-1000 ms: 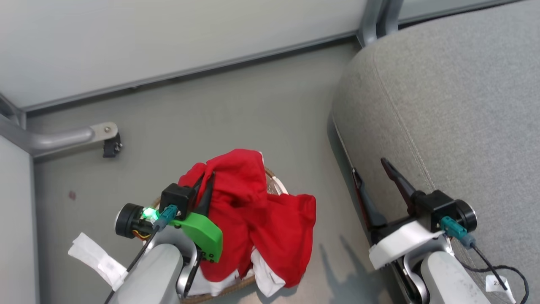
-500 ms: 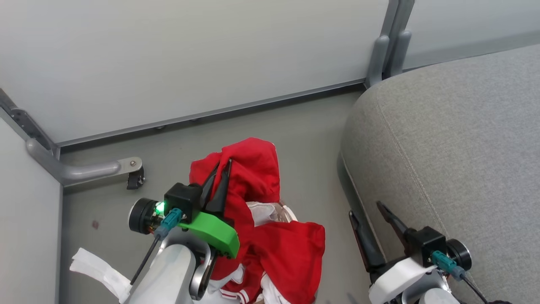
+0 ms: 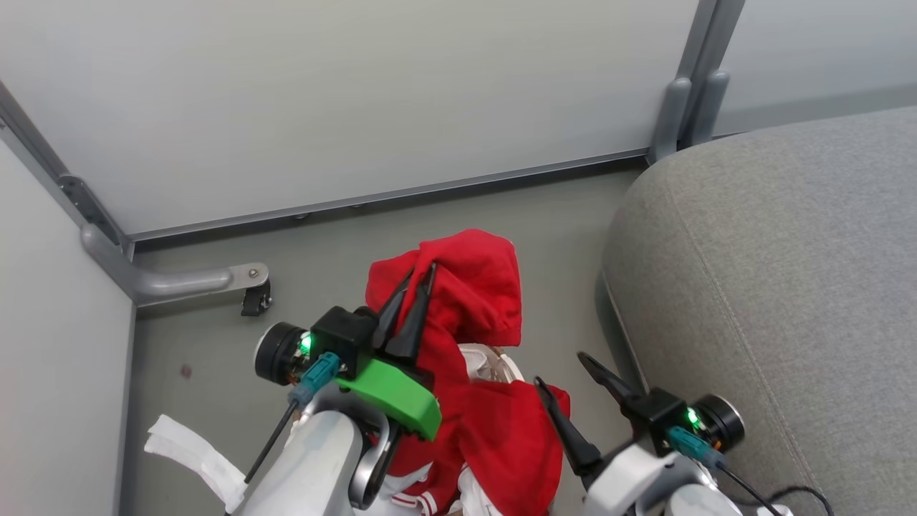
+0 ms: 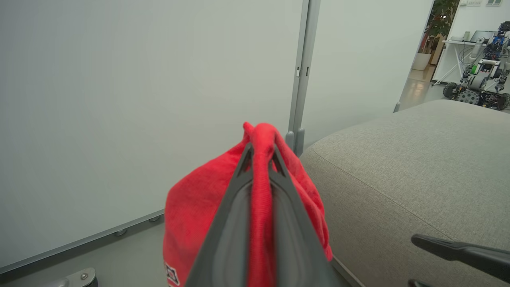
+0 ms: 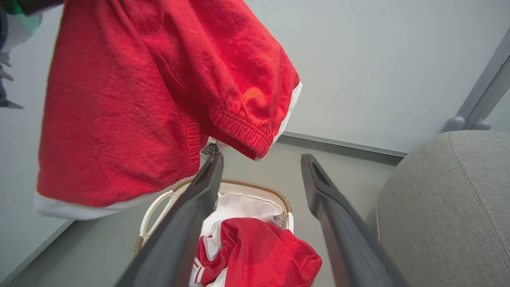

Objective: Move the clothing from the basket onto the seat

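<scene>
My left gripper (image 3: 423, 272) is shut on a fold of a red garment (image 3: 466, 294) and holds it up above the basket. In the left wrist view that red cloth (image 4: 191, 207) is pinched between the fingers and drapes over the gripper (image 4: 261, 147). From the right wrist view the lifted garment (image 5: 139, 99) hangs free, its white-trimmed hem above the cream basket (image 5: 275, 194). A second red garment (image 5: 263, 251) with white striped trim lies in the basket on the white liner. My right gripper (image 3: 560, 369) is open and holds nothing, between the basket and the grey seat (image 3: 788, 272).
Pale partition walls close in the back and left, joined by a grey post (image 3: 688, 93). A metal foot with a dark castor (image 3: 254, 301) stands on the floor at the left. A white crumpled strip (image 3: 193, 459) lies by my left arm. Another robot (image 4: 478, 75) stands far off.
The head camera has tilted and turned, shifting the whole picture. My left gripper has lifted the red garment higher out of the basket. My right gripper has moved from the seat's edge toward the basket.
</scene>
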